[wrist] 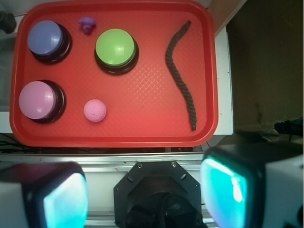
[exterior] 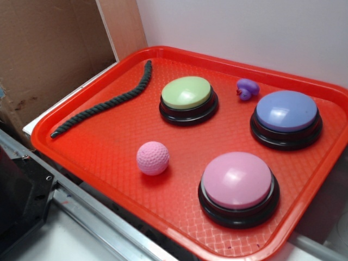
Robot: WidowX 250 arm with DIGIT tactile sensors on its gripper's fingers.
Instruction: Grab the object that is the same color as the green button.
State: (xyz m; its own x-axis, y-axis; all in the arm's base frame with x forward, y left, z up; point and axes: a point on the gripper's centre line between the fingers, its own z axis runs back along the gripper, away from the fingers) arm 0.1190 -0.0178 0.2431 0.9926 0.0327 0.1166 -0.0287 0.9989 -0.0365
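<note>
Rope (exterior: 106,102), dark green and wavy, lies along the left side of the red tray (exterior: 98,157) in the outside view, then comes the pink ball (exterior: 153,157), the green button (exterior: 186,92), and well right the purple duck (exterior: 247,88), so nothing is grabbed yet and the approach is still to come. Next move, I'd say, is dropping over the rope's middle. Only the wrist view shows the hand (wrist: 145,190), released with pads wide apart, high above the tray's near edge.
</note>
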